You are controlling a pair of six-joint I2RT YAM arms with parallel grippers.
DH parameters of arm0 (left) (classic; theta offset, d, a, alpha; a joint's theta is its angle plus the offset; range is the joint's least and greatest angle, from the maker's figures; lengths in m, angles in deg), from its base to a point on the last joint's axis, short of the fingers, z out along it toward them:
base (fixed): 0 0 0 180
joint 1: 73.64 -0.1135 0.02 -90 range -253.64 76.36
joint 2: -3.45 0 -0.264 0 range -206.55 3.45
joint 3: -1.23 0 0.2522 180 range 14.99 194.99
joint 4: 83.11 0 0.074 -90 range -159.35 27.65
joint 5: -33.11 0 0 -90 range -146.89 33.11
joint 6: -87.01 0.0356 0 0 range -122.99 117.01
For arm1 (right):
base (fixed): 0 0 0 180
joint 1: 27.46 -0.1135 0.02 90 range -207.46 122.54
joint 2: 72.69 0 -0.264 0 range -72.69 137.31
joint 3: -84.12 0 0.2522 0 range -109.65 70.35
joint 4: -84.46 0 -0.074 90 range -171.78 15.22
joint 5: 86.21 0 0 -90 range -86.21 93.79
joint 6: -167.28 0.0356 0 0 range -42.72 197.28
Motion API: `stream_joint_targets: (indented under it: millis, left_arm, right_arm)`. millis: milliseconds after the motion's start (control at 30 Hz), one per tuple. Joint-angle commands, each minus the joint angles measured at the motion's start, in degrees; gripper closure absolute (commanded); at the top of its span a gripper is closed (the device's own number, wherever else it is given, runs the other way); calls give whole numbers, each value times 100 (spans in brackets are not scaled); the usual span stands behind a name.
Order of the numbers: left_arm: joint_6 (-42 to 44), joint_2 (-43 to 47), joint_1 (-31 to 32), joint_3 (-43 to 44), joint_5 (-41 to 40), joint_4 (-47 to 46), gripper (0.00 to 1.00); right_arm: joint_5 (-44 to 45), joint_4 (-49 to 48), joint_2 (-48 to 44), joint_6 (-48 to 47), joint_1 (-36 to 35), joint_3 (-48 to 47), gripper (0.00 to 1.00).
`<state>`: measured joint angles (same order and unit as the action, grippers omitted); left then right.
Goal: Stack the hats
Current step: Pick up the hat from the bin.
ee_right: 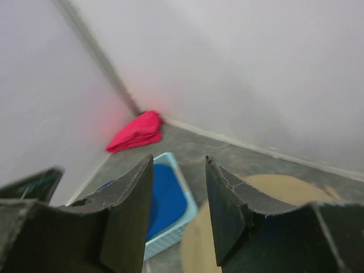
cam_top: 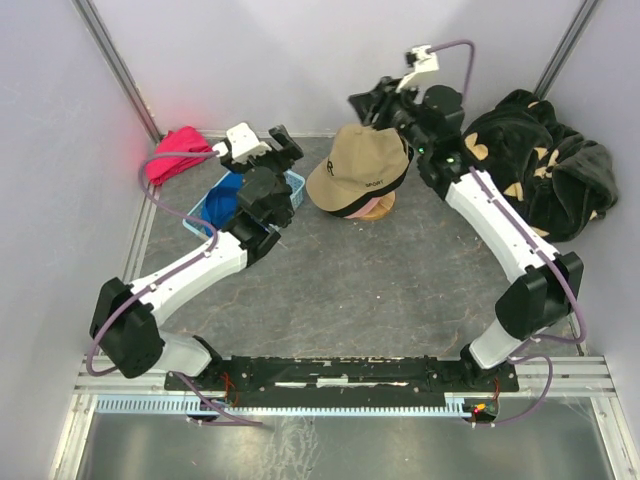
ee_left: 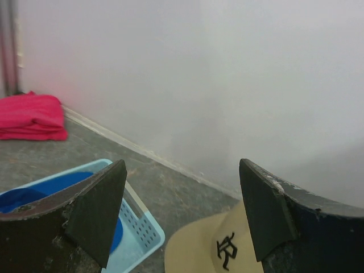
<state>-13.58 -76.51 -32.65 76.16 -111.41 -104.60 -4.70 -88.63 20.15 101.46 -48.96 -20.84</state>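
A tan hat lies on top of a pile, with a black edge and a pink hat showing underneath. A bright blue hat sits in a light blue basket. My left gripper hovers open between basket and pile with nothing in it. In the left wrist view the left gripper frames the tan hat and the blue hat. My right gripper is above the pile. The right wrist view shows the right gripper open and empty above the tan hat and the blue hat.
A red-pink cloth bundle lies in the back left corner. Big black plush fabric with beige flowers is heaped at the right wall. White walls close in the back and both sides.
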Motion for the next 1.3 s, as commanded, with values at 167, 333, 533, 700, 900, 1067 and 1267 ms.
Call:
stream_joint_targets:
  millis: [167, 333, 533, 700, 900, 1067, 1267]
  left_arm:
    - [586, 347, 37, 909, -1869, 411, 8]
    - [1219, 516, 33, 866, -2185, -289, 4]
    - [1576, 839, -20, 712, -2082, -578, 3]
    - [1628, 933, -48, 687, -1977, -602, 2]
    - [1602, 996, -98, 590, -1907, -609, 1]
    - [1522, 1027, -140, 524, -1945, -540, 0]
    - [1217, 1176, -211, 523, -1912, -147, 0]
  right_arm:
    - [-137, 702, 495, -1092, -1661, -500, 50]
    - [-38, 596, 1118, -1259, -2311, -466, 50]
    - [-326, 666, 1880, -1402, -2722, -613, 50]
    - [-476, 718, 2397, -1559, -2986, -681, 50]
    - [-576, 708, 2816, -1812, -3135, -817, 50]
    - [-723, 756, 3124, -2041, -3255, -1052, 50]
    - [-854, 860, 3420, -2281, -3347, -1322, 47]
